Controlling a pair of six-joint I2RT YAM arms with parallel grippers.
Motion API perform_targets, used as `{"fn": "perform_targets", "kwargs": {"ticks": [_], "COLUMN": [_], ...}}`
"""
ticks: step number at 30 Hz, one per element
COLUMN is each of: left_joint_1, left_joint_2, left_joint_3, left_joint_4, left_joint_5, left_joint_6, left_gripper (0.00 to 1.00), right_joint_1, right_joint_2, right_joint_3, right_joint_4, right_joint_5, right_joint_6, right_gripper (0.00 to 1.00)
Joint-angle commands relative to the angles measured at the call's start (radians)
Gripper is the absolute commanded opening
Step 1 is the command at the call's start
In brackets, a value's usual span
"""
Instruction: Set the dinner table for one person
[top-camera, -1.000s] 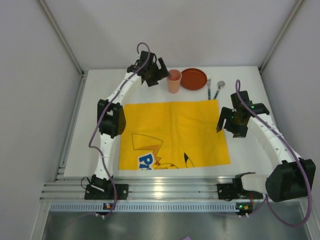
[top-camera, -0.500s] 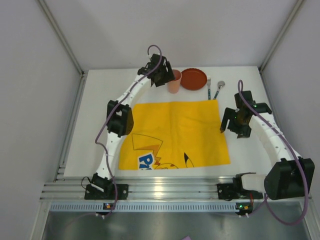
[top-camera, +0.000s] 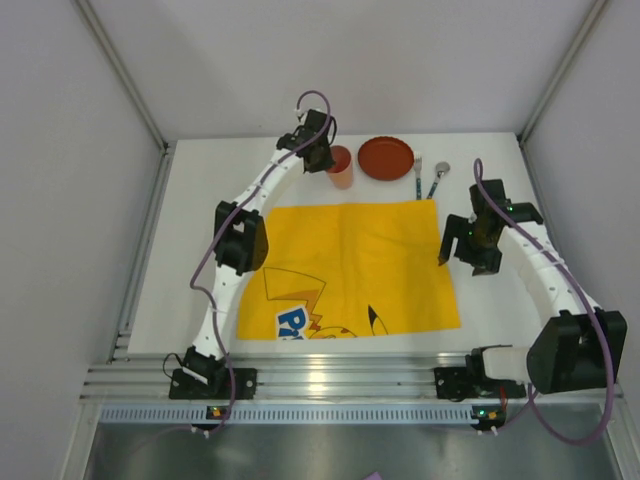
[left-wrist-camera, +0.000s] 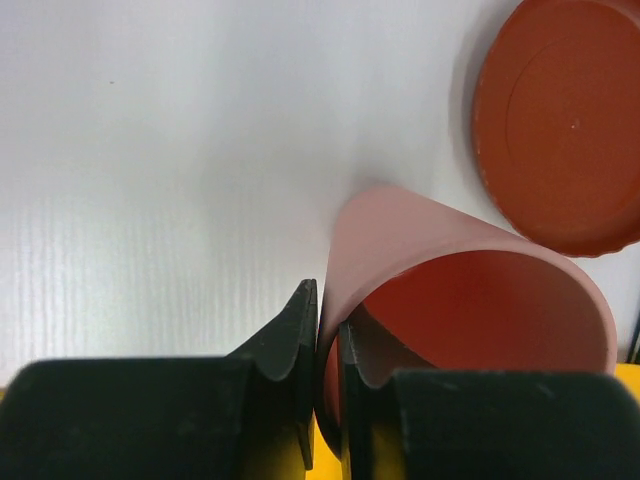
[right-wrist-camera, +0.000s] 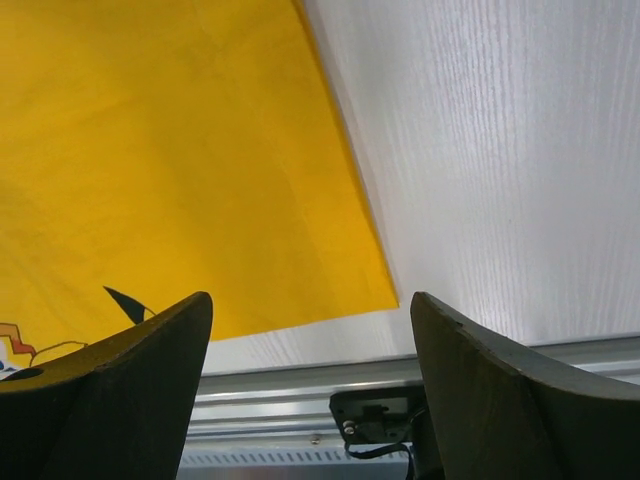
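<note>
A pink cup (top-camera: 341, 168) (left-wrist-camera: 460, 290) stands at the back of the white dinner table (top-camera: 200, 180), beside a red-brown plate (top-camera: 386, 157) (left-wrist-camera: 560, 120). My left gripper (top-camera: 320, 152) (left-wrist-camera: 328, 330) is shut on the cup's near wall, one finger outside and one inside the rim. A fork (top-camera: 417, 172) and a spoon (top-camera: 438, 177) lie right of the plate. My right gripper (top-camera: 462, 250) (right-wrist-camera: 312, 330) hangs open with nothing between its fingers, over the right edge of the yellow mat (top-camera: 345, 265) (right-wrist-camera: 170, 150).
The yellow cartoon-print mat covers the middle of the table. Silver rails (top-camera: 330, 378) (right-wrist-camera: 300, 385) and both arm bases run along the near edge. White walls close in the left, back and right sides.
My left gripper moved down to the cup and closed on its wall. The right gripper shifted slightly and stayed open.
</note>
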Motion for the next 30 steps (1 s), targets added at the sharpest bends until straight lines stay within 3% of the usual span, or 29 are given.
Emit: {"fn": "perform_targets", "kwargs": {"ticks": [1,10,15,21,30], "left_joint_1": [-0.005,-0.100,-0.193,-0.318,-0.408], "left_joint_2": [-0.151,-0.351,-0.477,-0.561,-0.646], "left_joint_3": [-0.001,-0.129,-0.355,-0.421,-0.384], "left_joint_4": [-0.004,-0.064,-0.050,-0.085,-0.163], "left_joint_5": [-0.057,-0.022,0.001,-0.056,-0.136], "left_joint_6": [0.073,0.165,0.108,0.097,0.067], "left_gripper": [0.00,0.00,0.00,0.00,0.00], "right_joint_1": [-0.015,0.052,0.191,0.314,0.328], "right_joint_2": [0.008,0.104,0.195,0.242,0.200], "right_joint_3": [0.096,0.485,0.665,0.682,0.524], "right_joint_4": [0.039,0.071,0.073,0.071,0.004], "right_joint_5": [-0.078,-0.319,-0.337,-0.267,-0.061], "right_joint_6": [-0.037,-0.005,0.032,0.061,0.092], "right_gripper": [0.83,0.91,0.95,0.96,0.90]}}
